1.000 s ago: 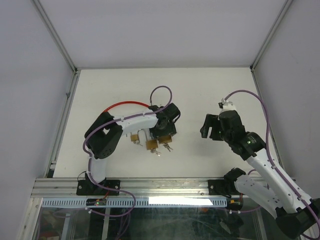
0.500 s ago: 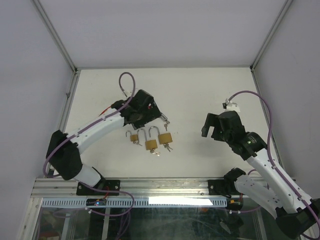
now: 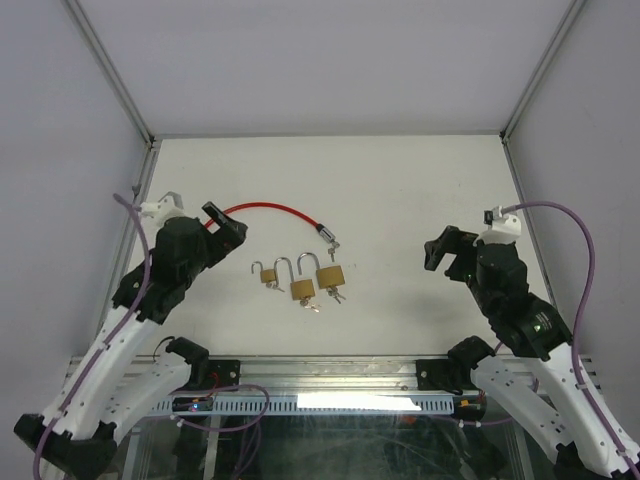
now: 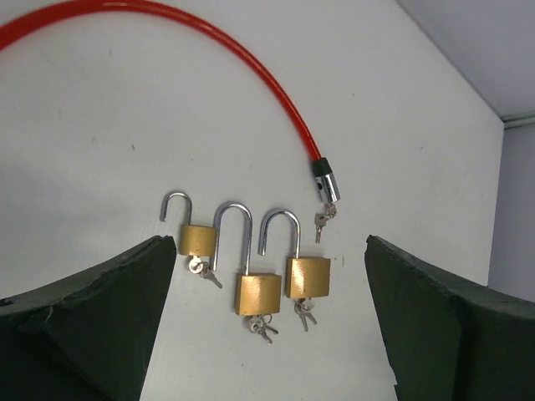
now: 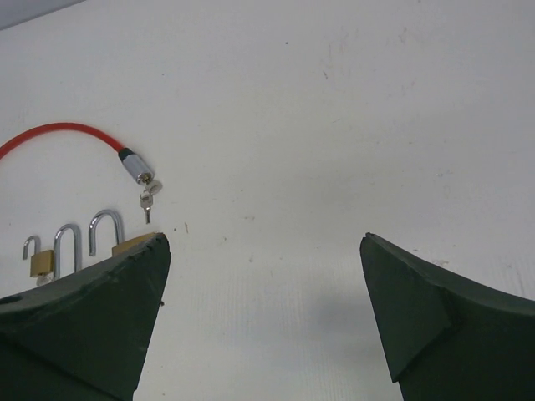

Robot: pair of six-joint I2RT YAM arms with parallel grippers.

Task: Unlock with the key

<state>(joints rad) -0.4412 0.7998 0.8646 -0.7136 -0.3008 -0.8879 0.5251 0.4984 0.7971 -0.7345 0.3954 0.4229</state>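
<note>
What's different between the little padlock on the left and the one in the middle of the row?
The left padlock has a clearly smaller brass body than the middle padlock. The left padlock's silver shackle is short, while the middle padlock's shackle is much taller. Both are brass-coloured, lie flat with their shackles swung open, and have keys at the bottom end.

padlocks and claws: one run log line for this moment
padlocks: three, shackles open, keys in | cable lock: key at its end | left claw: open, empty | right claw: open, empty
</note>
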